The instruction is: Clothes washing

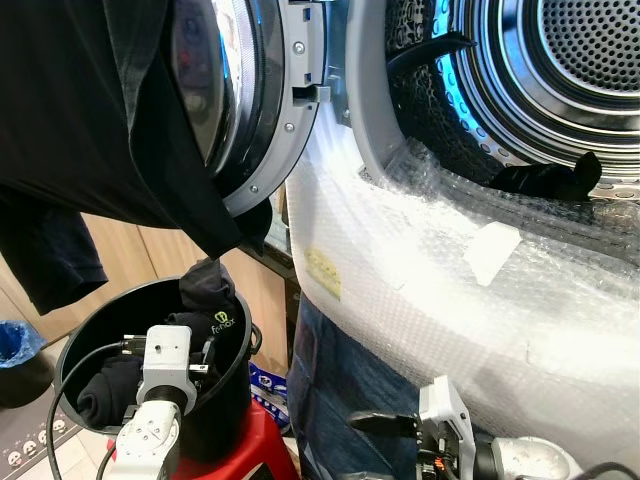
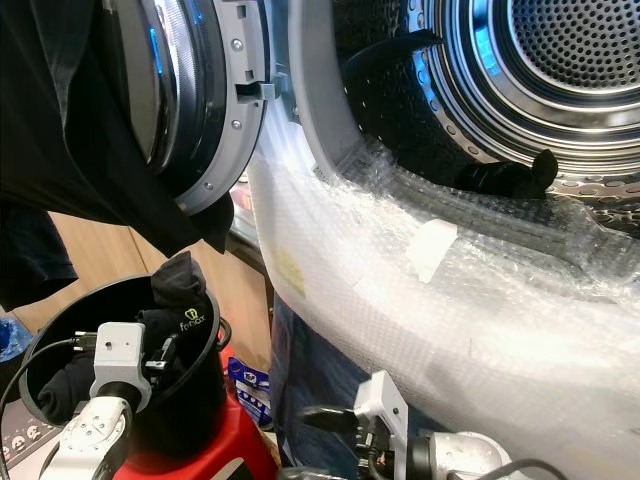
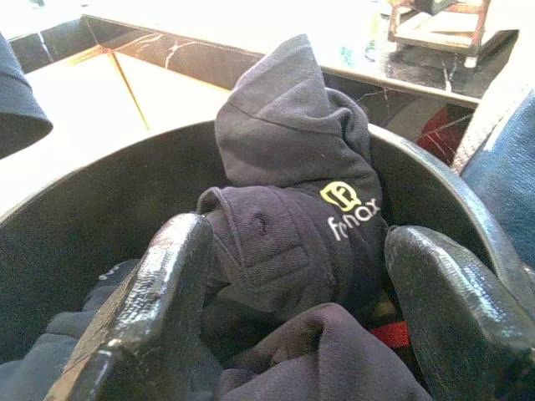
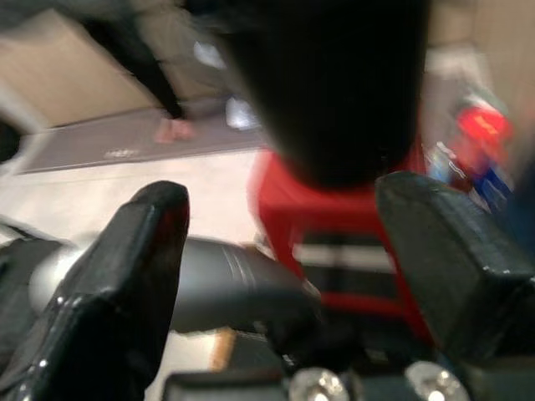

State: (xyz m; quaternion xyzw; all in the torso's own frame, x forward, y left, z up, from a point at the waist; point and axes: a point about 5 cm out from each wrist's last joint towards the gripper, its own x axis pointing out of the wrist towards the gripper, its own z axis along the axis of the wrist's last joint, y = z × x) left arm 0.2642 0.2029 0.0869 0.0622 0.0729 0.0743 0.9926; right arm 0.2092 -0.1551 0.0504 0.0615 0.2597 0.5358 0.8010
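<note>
Black bucket point(image 1: 70, 345) as the landmark, standing on a red stool point(image 2: 235, 445). Heaped inside the bucket: dark clothes, topmost a dark hoodie point(image 3: 292, 209) with a yellow-and-white "fenox" logo, its peak poking above the rim. Hanging above the bucket and draped over the open washer door point(image 1: 255, 95): a black garment point(image 1: 95, 130) whose lower tip dangles just over the hoodie. Up and to the right of the bucket: the washing machine point(image 1: 420, 290), its front wrapped in bubble wrap, drum point(image 2: 575, 70) open; one small dark piece of clothing point(image 1: 545, 180) lying on the drum's lower lip.

Left gripper point(image 3: 288, 276) dipped into the bucket mouth, fingers spread wide, one finger point(image 3: 163, 292) on each side of the hoodie's logo panel, hoodie lying between them and close against their inner faces; firm contact not clear. Seen from the head: only the grey back of that wrist over the bucket.

Right gripper point(image 4: 280, 251) low, to the right of the bucket, below the machine's wrapped front, fingers held wide apart with nothing between them. Shown blurred from its wrist: the bucket's black underside on the red stool, pale floor and a dark mat beyond.

Left of the bucket in the head view: a bin with a blue bag point(image 1: 15, 345).
</note>
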